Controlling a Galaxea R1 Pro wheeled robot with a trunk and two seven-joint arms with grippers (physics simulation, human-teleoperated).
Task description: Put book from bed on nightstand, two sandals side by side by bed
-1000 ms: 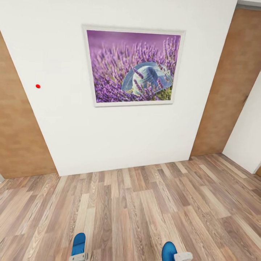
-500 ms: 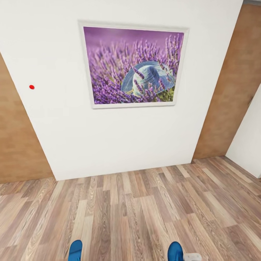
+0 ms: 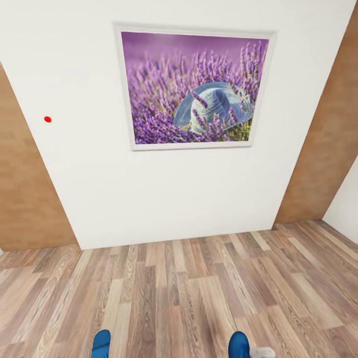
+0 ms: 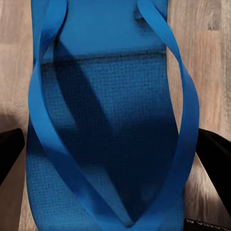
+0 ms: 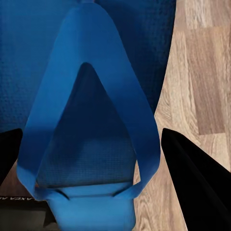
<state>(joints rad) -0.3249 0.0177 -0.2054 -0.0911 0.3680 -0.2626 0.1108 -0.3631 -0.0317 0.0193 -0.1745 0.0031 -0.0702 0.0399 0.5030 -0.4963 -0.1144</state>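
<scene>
My head camera has moved, so the lavender painting (image 3: 196, 87) now looks larger and sits further right than a second ago. The two blue sandals (image 3: 101, 344) I carry show less above the lower edge of the head view, and less wood floor (image 3: 199, 293) lies ahead of them.

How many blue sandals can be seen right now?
2. One sandal sits at the head view's bottom edge in the left hand; the other sandal is in the right hand.
</scene>
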